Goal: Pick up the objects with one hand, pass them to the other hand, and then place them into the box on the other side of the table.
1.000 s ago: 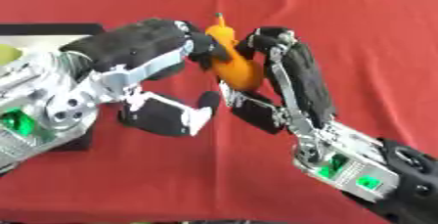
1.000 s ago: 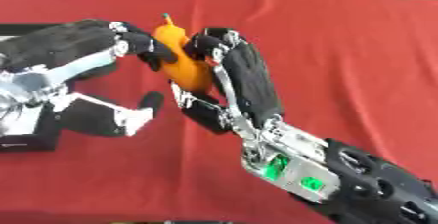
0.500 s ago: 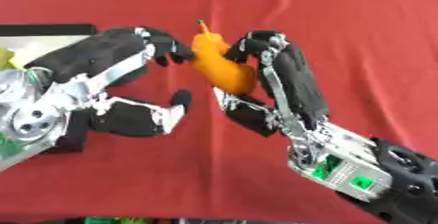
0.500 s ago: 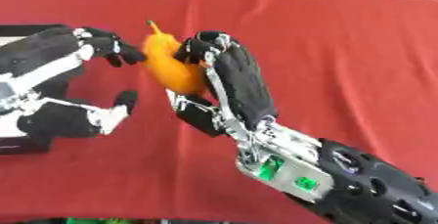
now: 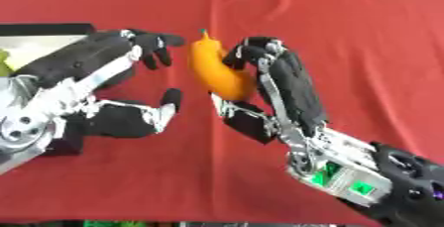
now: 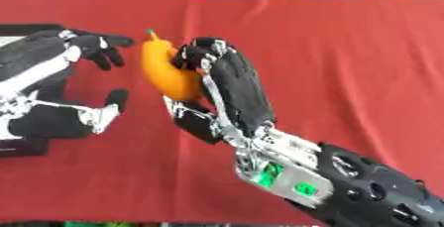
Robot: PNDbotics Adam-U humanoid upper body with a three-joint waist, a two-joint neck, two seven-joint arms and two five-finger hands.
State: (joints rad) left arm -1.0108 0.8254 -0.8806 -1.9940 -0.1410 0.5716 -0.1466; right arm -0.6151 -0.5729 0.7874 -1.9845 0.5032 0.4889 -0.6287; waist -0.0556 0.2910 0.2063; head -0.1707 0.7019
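An orange curved fruit (image 5: 217,70) with a small green stem is held upright above the red cloth. My right hand (image 5: 291,87) is shut on it, fingers curled over its right side and the thumb under its lower end. My left hand (image 5: 86,67) hangs to the left of the fruit, open and apart from it, with its fingers (image 5: 154,47) pointing toward the fruit and the thumb (image 5: 166,106) below. A black box (image 5: 43,28) with a pale inside lies at the left edge, partly hidden by my left arm.
A red cloth (image 5: 364,42) covers the table. Something yellow-green (image 5: 4,58) shows inside the box at the far left edge. A grey floor strip runs along the far edge.
My left hand's fingers have come off the orange fruit and drawn back to the left. The right hand keeps hold of the fruit, which now stands more upright.
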